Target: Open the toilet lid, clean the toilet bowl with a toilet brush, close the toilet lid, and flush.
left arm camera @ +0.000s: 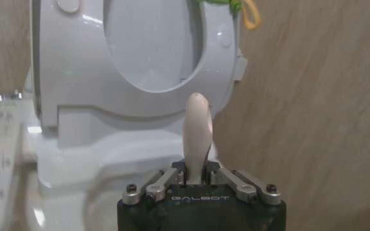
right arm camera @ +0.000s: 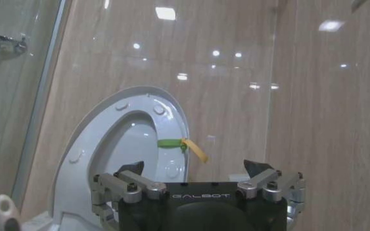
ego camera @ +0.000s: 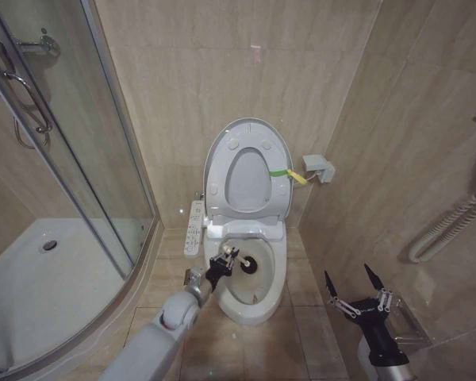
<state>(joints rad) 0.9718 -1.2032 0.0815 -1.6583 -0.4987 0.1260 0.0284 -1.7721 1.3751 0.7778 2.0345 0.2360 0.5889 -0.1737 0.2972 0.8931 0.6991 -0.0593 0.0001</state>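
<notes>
The toilet lid [ego camera: 219,163] stands raised against the back wall, with the seat ring [ego camera: 278,190] lifted against it. Below it the white toilet bowl [ego camera: 279,274] is uncovered, stained yellowish inside. My left gripper [ego camera: 227,257] hovers over the bowl's left rim, shut on the toilet brush's pale handle [left arm camera: 196,126]. The brush's dark head [ego camera: 251,265] sits down inside the bowl. In the left wrist view the handle sticks out from between the closed fingers [left arm camera: 161,182]. My right gripper [ego camera: 354,287] hangs open and holds nothing, over the floor right of the bowl.
A glass shower enclosure [ego camera: 71,159] with a white tray [ego camera: 40,278] fills the left. A control panel [ego camera: 194,226] juts from the toilet's left side. A green and yellow band [ego camera: 289,175] and a wall box [ego camera: 319,168] sit right of the lid; a ribbed hose [ego camera: 448,230] hangs on the right wall.
</notes>
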